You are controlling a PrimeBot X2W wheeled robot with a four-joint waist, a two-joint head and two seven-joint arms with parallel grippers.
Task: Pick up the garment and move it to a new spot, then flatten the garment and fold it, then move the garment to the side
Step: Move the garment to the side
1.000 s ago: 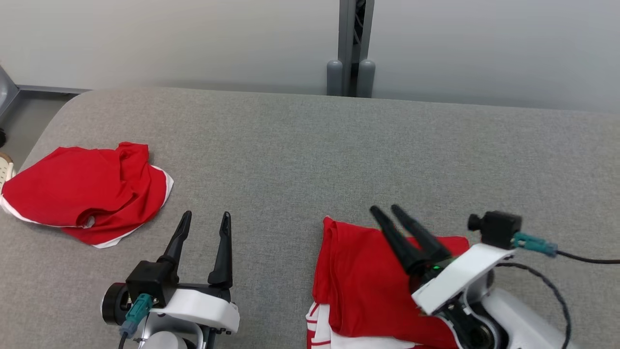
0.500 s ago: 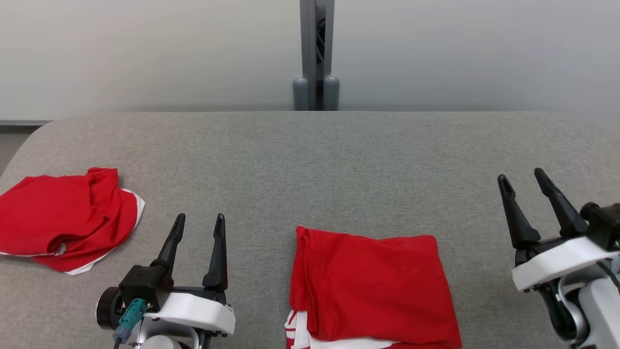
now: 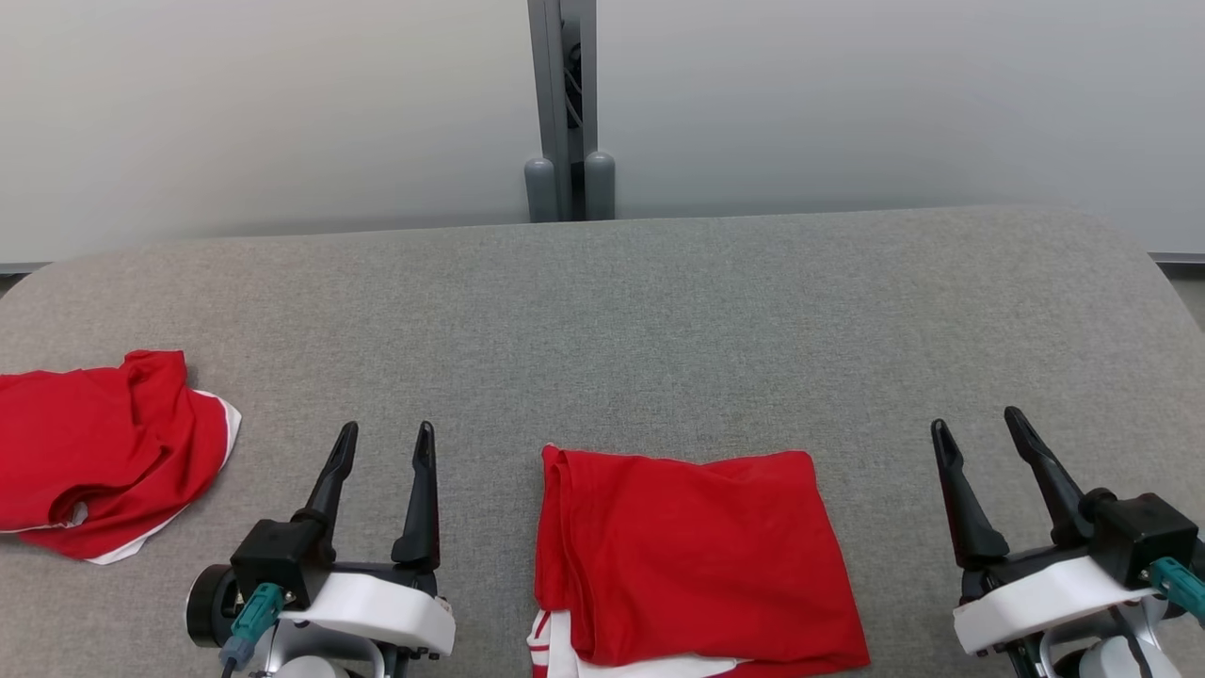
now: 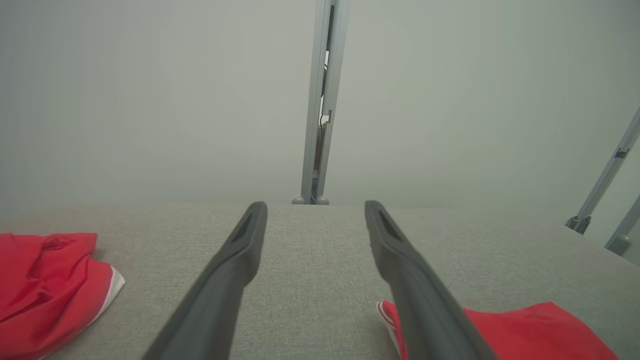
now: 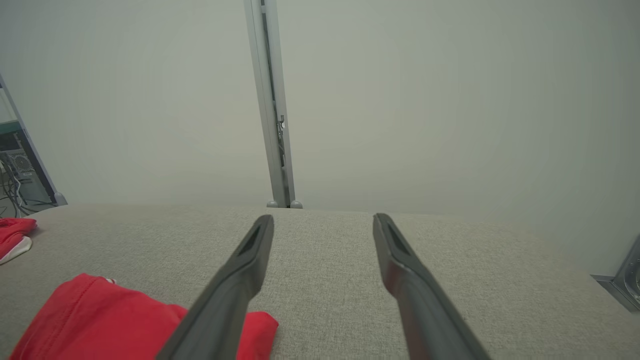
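Grey fabric tabletop (image 3: 659, 311) before a pale wall (image 3: 282, 113): folded red garment (image 3: 687, 556) at the near edge, centred between left gripper (image 3: 387, 428) and right gripper (image 3: 975, 419), both splayed wide, empty, about equally near. Folded spine on its left, running away from the robot. Crumpled red garment (image 3: 85, 452) far off to the left. No readable lettering; white stripes (image 3: 551, 654) at one corner.

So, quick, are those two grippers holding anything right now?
Left gripper: open, holding nothing, beside the folded red garment.
Right gripper: open, holding nothing.
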